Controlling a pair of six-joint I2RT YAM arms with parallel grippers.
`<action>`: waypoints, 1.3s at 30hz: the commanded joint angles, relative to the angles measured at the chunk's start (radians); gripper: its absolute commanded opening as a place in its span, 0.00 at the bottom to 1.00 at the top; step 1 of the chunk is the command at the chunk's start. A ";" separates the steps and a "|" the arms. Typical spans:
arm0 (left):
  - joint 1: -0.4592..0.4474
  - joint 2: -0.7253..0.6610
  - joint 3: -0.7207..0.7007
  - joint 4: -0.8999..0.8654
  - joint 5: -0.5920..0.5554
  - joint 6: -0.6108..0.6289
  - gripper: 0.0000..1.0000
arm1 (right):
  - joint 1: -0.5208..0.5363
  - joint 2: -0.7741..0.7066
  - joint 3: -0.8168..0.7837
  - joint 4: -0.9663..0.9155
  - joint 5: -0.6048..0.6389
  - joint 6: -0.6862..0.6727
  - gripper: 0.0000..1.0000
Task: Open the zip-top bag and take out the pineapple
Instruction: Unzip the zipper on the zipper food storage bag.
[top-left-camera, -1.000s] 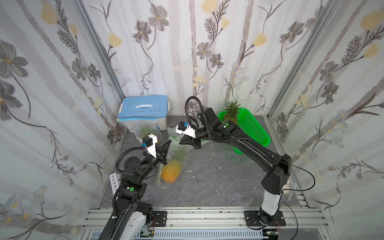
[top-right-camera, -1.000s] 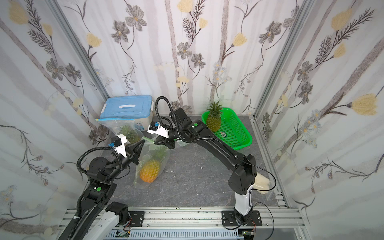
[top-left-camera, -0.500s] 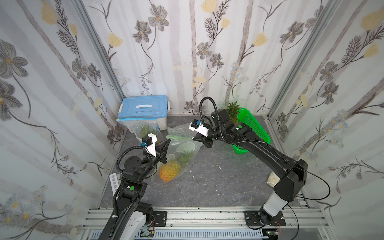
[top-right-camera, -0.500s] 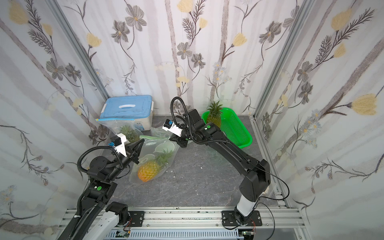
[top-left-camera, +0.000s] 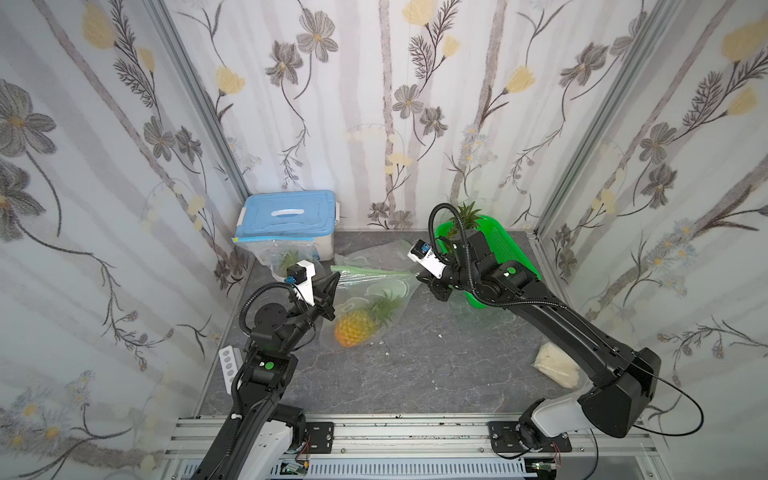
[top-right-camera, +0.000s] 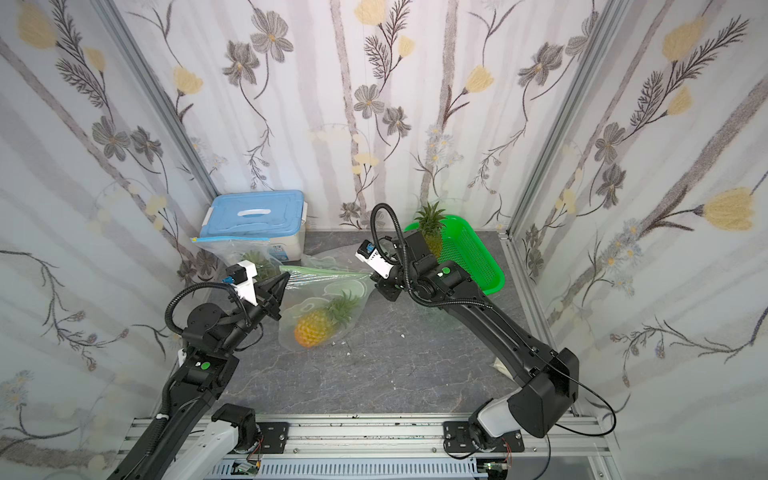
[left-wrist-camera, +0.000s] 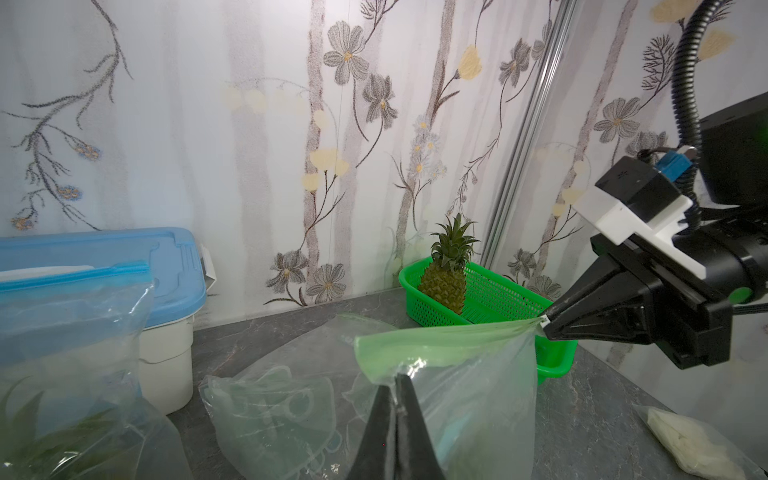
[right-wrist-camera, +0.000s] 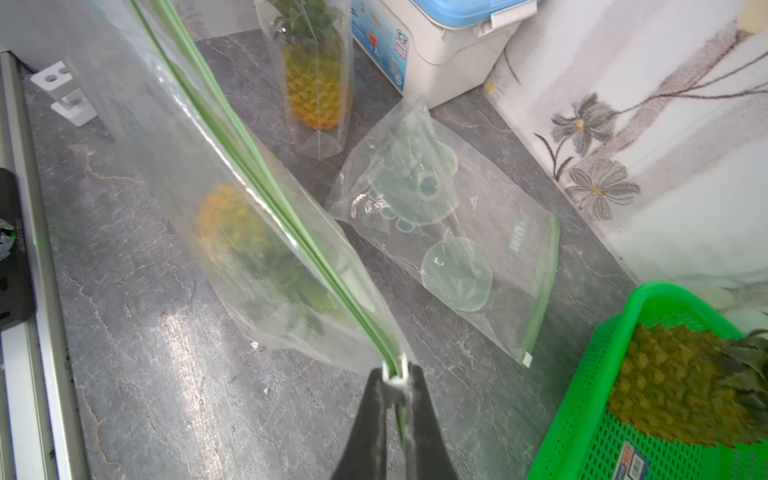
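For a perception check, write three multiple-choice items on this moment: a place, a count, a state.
1. Where does the unbagged pineapple stand?
A) in the green basket
B) on the blue lid
C) on the front rail

2. How many pineapples show in all?
A) one
B) three
C) five

3. The right end effector is:
A) open
B) flat on the table
C) shut on the zip-top bag

Key:
1 A, it stands inside the basket.
2 B, that one, the bagged pineapple, and one in the blue-zip bag.
3 C, its jaws pinch the end of the green zip.
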 joint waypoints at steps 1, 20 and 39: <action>0.019 0.031 0.013 0.136 -0.097 -0.005 0.00 | -0.014 -0.058 -0.037 -0.017 0.192 0.062 0.00; 0.042 0.263 0.032 0.312 -0.027 -0.094 0.00 | 0.105 -0.178 -0.132 -0.047 0.052 0.202 0.01; 0.042 0.280 -0.007 0.382 0.099 -0.068 0.00 | 0.130 -0.011 0.127 0.088 0.090 0.208 0.37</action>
